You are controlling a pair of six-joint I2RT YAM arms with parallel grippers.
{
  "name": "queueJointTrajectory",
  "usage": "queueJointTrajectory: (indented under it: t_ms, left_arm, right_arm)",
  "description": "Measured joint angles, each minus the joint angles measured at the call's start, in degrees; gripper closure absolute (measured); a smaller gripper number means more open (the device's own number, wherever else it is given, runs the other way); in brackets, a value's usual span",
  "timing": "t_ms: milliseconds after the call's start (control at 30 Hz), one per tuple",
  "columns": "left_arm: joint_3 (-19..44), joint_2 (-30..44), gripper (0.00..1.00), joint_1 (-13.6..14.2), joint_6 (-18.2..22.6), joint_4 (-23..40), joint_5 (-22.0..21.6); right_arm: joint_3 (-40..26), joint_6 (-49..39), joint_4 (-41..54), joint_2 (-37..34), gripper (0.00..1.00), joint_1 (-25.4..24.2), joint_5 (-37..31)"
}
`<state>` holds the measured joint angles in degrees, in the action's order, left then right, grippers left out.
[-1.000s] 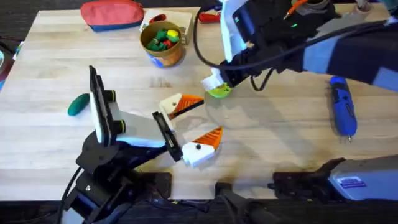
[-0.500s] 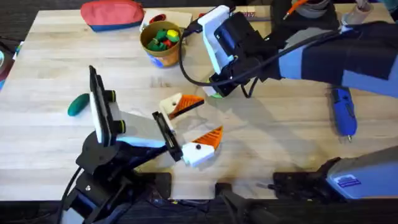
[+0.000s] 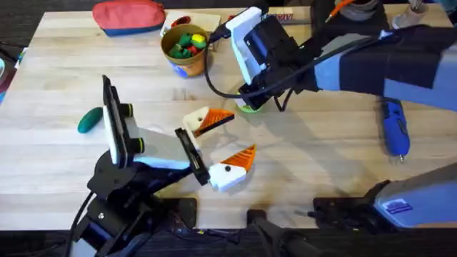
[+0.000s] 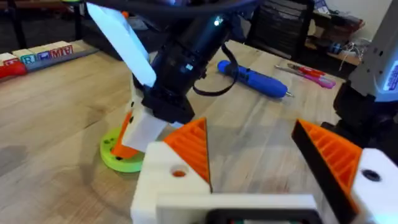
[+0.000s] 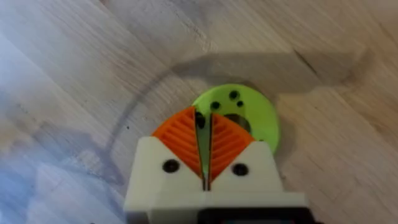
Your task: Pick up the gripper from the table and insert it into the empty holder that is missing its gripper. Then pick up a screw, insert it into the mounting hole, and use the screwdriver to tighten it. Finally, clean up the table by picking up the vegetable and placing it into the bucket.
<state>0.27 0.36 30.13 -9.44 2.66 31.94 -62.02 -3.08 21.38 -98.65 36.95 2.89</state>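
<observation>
The bucket (image 3: 187,48), round and yellow-orange with a blue mark on its side, stands upright holding colourful toy pieces. The vegetable (image 3: 89,120), dark green, smooth and oblong, lies flat well to the bucket's left and nearer the arm bases. The screwdriver (image 3: 393,127), thick and blue, lies far to the bucket's right.

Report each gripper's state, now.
Left gripper: open, holding nothing.
Right gripper: slightly open, empty, over the lime-green disc.
</observation>
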Motion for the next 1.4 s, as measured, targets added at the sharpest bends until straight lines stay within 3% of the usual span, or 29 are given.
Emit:
queueJointTrajectory:
  t_ms: [67, 433, 700, 867, 1100, 1400]
  left_arm:
    - [0.0, -0.02, 0.143, 0.0, -0.01, 0.0, 0.0]
    - [0.0, 0.0, 0.142, 0.0, -0.01, 0.0, 0.0]
    - [0.0, 0.0, 0.142, 0.0, -0.01, 0.0, 0.0]
    - [0.0, 0.0, 0.142, 0.0, 0.01, 0.0, 0.0]
    - [0.0, 0.0, 0.142, 0.0, 0.01, 0.0, 0.0]
    - [0.0, 0.0, 0.143, 0.0, -0.02, 0.0, 0.0]
  right_arm:
    - [0.0, -0.08, -0.17, 0.02, 0.993, 0.0, -0.08]
    - [0.0, -0.17, -0.08, 0.02, 0.998, -0.39, -0.08]
    - [-0.37, -0.17, 2.72, 0.94, 0.998, -4.23, -0.1]
    - [-0.56, -0.41, 4.8, 4.95, 0.998, -5.57, -0.12]
    - [-1.23, -1.07, 15.22, 14.81, 0.998, -5.57, -0.1]
    - [-16.47, -1.26, 34.46, 18.05, 0.998, -4.37, -0.08]
